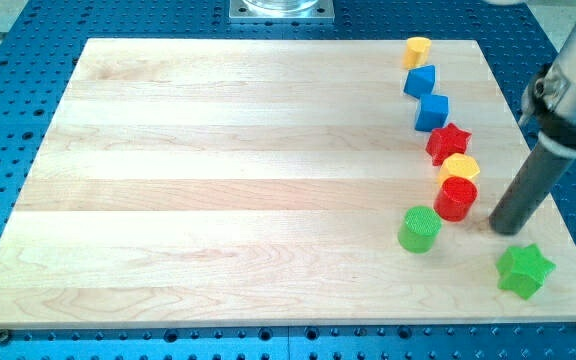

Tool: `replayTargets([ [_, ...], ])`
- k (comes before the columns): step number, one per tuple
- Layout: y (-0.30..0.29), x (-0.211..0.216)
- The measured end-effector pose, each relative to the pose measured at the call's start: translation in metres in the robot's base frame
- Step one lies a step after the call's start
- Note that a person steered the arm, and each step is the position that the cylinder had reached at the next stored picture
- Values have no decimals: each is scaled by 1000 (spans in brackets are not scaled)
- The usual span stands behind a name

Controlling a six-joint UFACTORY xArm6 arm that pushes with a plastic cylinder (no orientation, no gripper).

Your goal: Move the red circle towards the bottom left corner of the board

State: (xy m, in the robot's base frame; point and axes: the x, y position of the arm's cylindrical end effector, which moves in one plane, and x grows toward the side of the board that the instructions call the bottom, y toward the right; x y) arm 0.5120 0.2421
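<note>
The red circle point(456, 198) is a short red cylinder at the board's right side. My tip point(505, 228) rests on the board just to the right of it and a little lower, with a small gap between them. A yellow block point(460, 168) touches the red circle from above. A green circle point(419, 229) stands just below-left of the red circle. The wooden board point(248, 180) fills most of the view; its bottom left corner lies far to the view's left.
A red star point(448, 142), a blue block point(431, 111), another blue block point(420, 80) and a yellow block point(417, 50) form a line running up towards the top right. A green star point(524, 269) lies near the bottom right corner. A blue perforated table point(18, 30) surrounds the board.
</note>
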Motion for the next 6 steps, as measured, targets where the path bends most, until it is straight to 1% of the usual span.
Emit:
replayTargets([
  [2,-156,-26],
  [3,-285,-29],
  [4,-353,-32],
  [5,-365,-29],
  [6,-401,-4],
])
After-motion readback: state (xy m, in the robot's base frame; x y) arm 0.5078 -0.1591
